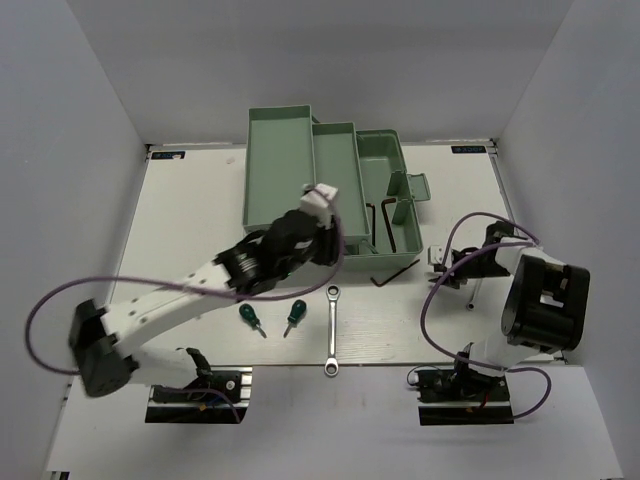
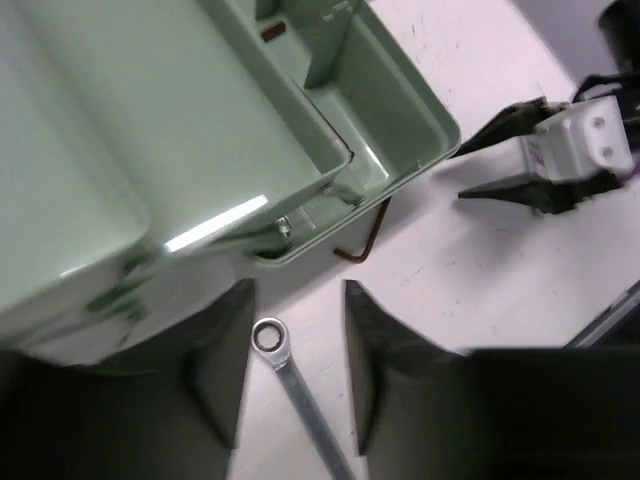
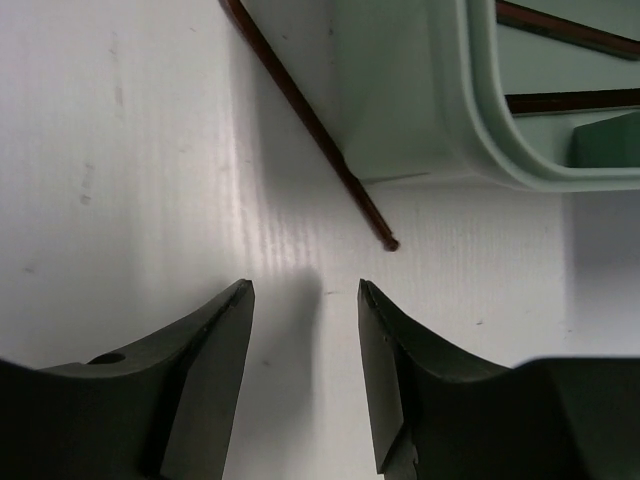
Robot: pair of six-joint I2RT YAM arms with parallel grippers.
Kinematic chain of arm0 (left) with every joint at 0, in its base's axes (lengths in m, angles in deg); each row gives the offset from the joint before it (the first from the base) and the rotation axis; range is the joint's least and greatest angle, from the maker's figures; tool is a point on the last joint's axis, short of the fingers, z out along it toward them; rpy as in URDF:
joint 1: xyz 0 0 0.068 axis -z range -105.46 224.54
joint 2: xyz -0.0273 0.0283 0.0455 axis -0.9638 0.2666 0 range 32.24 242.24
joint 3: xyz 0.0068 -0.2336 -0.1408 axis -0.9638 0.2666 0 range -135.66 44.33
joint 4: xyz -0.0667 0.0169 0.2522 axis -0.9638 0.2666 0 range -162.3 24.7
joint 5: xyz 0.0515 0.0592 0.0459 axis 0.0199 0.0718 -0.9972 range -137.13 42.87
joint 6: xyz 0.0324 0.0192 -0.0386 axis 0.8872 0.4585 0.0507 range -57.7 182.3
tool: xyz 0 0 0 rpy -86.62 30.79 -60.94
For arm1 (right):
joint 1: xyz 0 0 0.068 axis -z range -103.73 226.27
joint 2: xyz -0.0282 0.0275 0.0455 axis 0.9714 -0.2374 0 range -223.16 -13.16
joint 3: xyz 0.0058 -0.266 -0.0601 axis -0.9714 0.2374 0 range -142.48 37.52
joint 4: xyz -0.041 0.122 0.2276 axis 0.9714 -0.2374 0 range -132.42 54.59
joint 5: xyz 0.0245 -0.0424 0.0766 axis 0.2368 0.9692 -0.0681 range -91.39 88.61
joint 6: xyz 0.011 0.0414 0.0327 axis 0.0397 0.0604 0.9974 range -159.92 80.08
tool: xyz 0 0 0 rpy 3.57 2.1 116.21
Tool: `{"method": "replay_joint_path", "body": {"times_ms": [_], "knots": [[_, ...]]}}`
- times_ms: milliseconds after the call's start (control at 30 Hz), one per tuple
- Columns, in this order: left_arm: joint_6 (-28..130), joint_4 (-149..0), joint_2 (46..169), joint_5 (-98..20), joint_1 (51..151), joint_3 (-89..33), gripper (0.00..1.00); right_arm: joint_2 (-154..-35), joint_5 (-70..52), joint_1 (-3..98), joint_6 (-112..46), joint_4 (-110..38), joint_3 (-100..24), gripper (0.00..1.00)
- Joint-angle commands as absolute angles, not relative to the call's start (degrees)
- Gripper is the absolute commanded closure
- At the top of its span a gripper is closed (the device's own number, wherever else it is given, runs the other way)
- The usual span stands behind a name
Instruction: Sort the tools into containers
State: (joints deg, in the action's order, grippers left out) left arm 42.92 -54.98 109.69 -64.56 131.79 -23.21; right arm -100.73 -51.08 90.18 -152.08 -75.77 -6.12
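Left jaws: open, wrench [image 2: 300,396] framed between them; we are still high above it, not closing on it.
Right jaws: open, near the hex key [image 3: 310,122].

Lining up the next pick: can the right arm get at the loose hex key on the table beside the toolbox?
Probably yes. The right gripper is open, with the tip of the hex key just ahead and only bare table between. The toolbox wall crowds its far length, so the near end looks easiest.
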Motion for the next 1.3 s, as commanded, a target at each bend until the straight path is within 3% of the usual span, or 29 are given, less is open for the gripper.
{"method": "replay_joint_path", "body": {"times_ms": [0,100,267,433,933,1267], "knots": [[37.6,-56.0,98.4,-66.6,131.6,-12.0,0.45,-104.2,-50.3,88.8,-154.8,-68.0,-10.1,0.48],[33.5,-51.5,90.9,-67.3,131.6,-5.8,0.37,-105.2,-50.0,88.0,-150.0,-63.9,-10.1,0.49],[25.4,-49.3,79.6,-67.3,131.6,4.0,0.37,-107.2,-49.8,86.6,-146.5,-59.6,-9.5,0.53],[22.6,-47.7,72.1,-67.3,131.6,8.9,0.37,-110.4,-51.1,85.1,-151.8,-69.2,-13.9,0.51],[23.1,-45.4,72.1,-67.9,131.6,7.1,0.37,-112.4,-49.7,82.2,-144.2,-62.0,-11.4,0.56],[22.6,-44.2,71.6,-68.4,131.6,6.5,0.37,-118.7,-47.3,81.9,-151.4,-76.5,-18.6,0.62]]}}
